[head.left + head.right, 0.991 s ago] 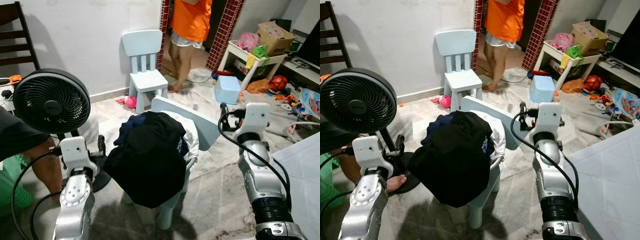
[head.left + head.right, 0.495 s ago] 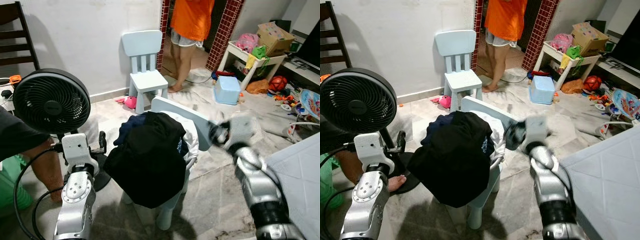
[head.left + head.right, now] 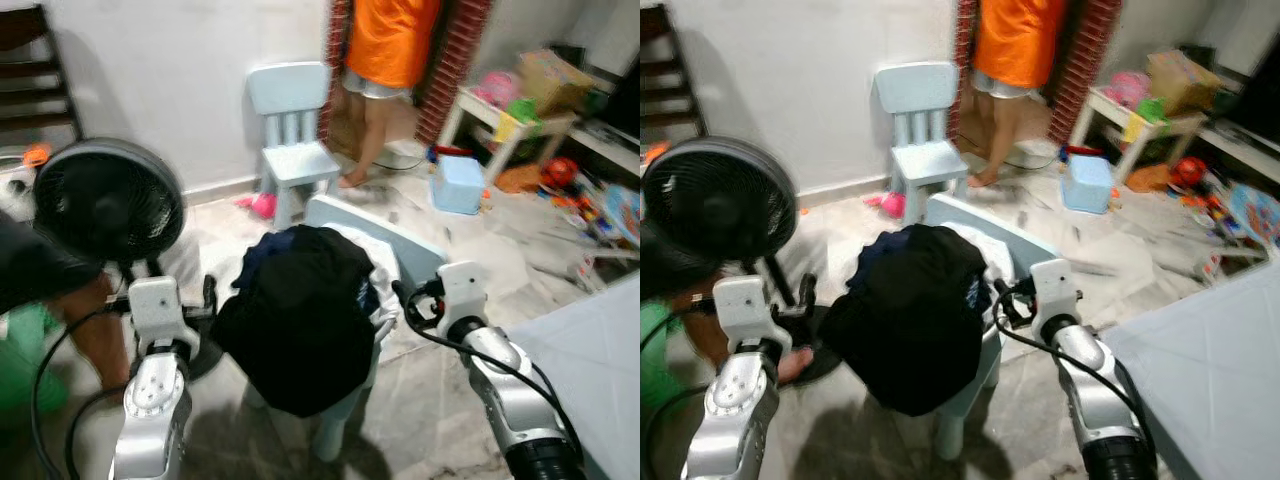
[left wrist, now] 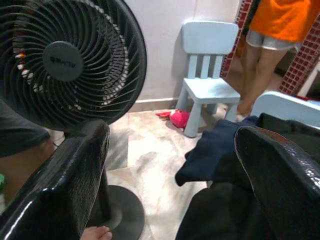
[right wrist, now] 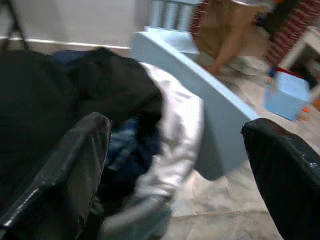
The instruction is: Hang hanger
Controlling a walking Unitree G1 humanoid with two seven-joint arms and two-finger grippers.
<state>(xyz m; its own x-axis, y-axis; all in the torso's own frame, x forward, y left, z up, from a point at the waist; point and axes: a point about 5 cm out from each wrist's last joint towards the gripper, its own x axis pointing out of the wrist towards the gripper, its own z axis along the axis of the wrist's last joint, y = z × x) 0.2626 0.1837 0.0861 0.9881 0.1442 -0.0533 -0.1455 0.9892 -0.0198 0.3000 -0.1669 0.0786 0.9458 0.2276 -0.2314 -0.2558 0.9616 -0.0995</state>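
Both pincers open, empty, flanking the clothes pile; no hanger identified.

My right pincer has fingers spread wide, close beside the white garment on the pale blue chair; my left pincer is equally parted, near the black garment. Risk: closing here would likely snag loose cloth and drag the heap off the seat; the fan stands close to my left arm. Hanger not distinguishable; possibly buried under the pile.

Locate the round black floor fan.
The round black floor fan stands on the robot's left well in front of the white wall, beside the clothes-piled light blue chair and just beyond the left gripper.
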